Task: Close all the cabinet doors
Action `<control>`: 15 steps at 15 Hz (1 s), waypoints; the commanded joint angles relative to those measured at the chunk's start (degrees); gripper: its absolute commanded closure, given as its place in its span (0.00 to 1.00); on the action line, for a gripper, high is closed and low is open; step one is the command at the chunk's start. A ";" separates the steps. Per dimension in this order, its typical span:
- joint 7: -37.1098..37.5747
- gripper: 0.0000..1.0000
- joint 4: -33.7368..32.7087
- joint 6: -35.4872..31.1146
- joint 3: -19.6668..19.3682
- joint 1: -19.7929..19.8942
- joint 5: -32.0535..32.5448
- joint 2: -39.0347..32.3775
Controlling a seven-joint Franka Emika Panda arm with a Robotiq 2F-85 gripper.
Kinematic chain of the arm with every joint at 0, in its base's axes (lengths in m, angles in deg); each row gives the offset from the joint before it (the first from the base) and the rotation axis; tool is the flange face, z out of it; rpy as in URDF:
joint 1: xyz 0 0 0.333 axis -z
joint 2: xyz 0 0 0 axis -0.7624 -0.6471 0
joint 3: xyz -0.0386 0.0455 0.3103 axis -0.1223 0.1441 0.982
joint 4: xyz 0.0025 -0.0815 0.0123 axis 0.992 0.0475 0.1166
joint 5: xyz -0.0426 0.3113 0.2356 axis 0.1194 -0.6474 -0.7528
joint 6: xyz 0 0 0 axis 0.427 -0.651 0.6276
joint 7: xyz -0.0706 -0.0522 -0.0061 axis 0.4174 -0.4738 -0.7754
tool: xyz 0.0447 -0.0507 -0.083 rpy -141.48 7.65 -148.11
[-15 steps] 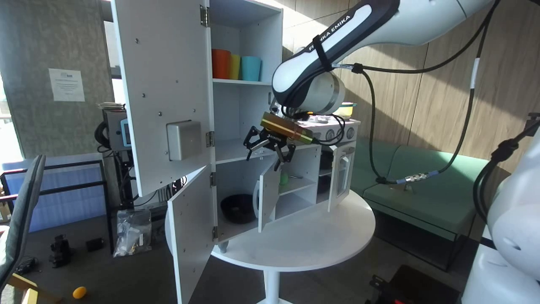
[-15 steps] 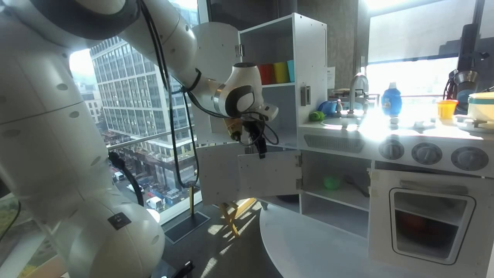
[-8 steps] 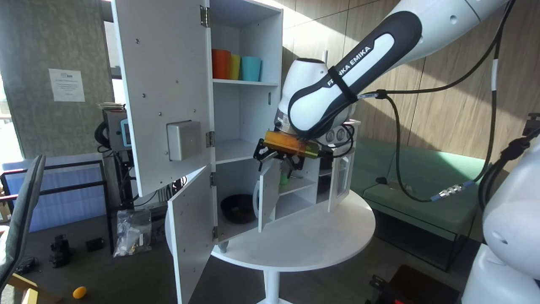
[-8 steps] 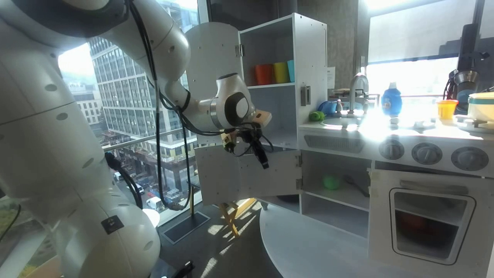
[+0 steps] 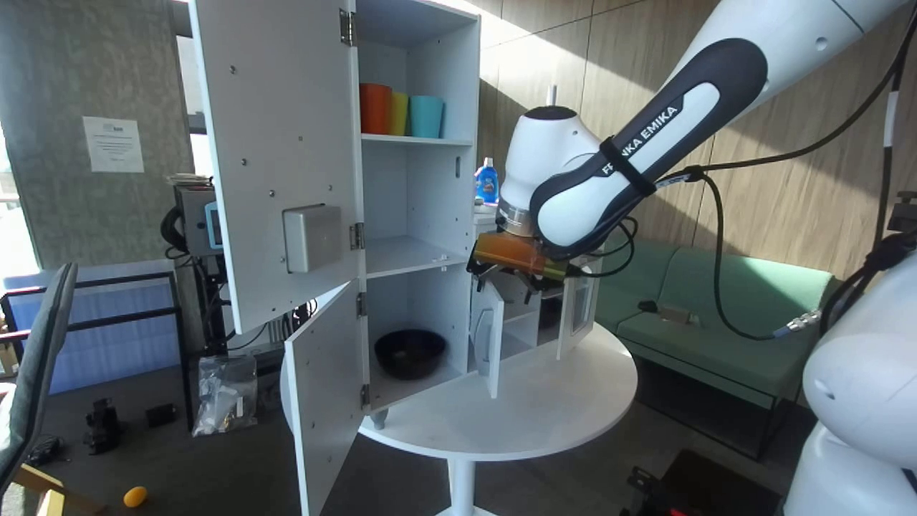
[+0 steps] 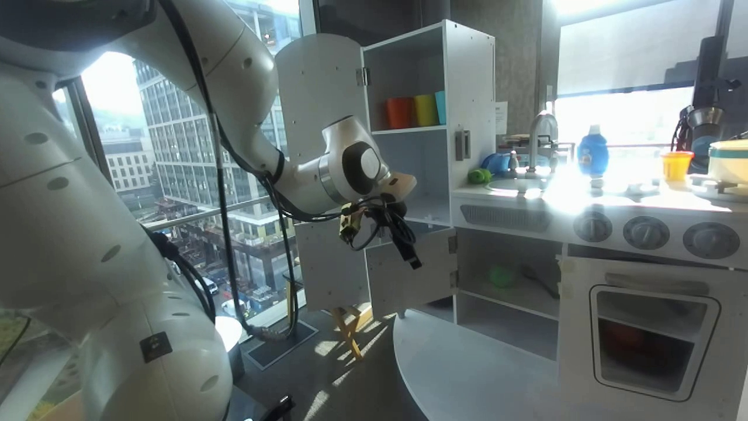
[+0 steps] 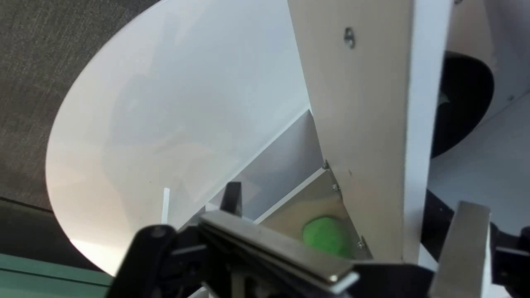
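Note:
The tall upper door (image 5: 286, 158) with a grey square panel on it and the shorter lower door (image 5: 326, 401) stand wide open in both exterior views. A small white door with a handle (image 5: 494, 344), hinged beside the under-sink compartment, stands partly open; it also shows in an exterior view (image 6: 412, 283) and in the wrist view (image 7: 364, 124). My gripper (image 5: 506, 285) is open at this small door's top edge, its fingers on either side of it. The wrist view shows the door's edge between the parted fingers (image 7: 397, 248); contact cannot be told.
The oven door (image 6: 643, 327) with a dark window stands ajar. A black bowl (image 5: 410, 353) sits in the tall cabinet's bottom. Cups (image 5: 426, 116) stand on its shelf. A green item (image 7: 327, 236) lies in the sink compartment. A round white table (image 5: 544, 423) carries the kitchen.
My gripper has come down to the small door and moved toward the oven side. The small door has swung that way, uncovering the black bowl. The tall cabinet's two doors have not moved.

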 commanded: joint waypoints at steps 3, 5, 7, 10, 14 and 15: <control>8.83 0.00 3.22 2.51 2.49 6.33 7.53 8.39; 12.40 0.00 2.27 3.85 3.35 8.91 10.88 9.71; 14.31 0.00 1.83 3.62 3.04 9.81 12.92 11.15; 10.33 0.00 1.52 5.97 1.03 6.19 8.91 11.48; 8.07 0.00 1.84 9.18 0.56 3.14 5.17 10.63; 7.28 0.00 1.48 9.72 0.36 2.42 3.77 9.80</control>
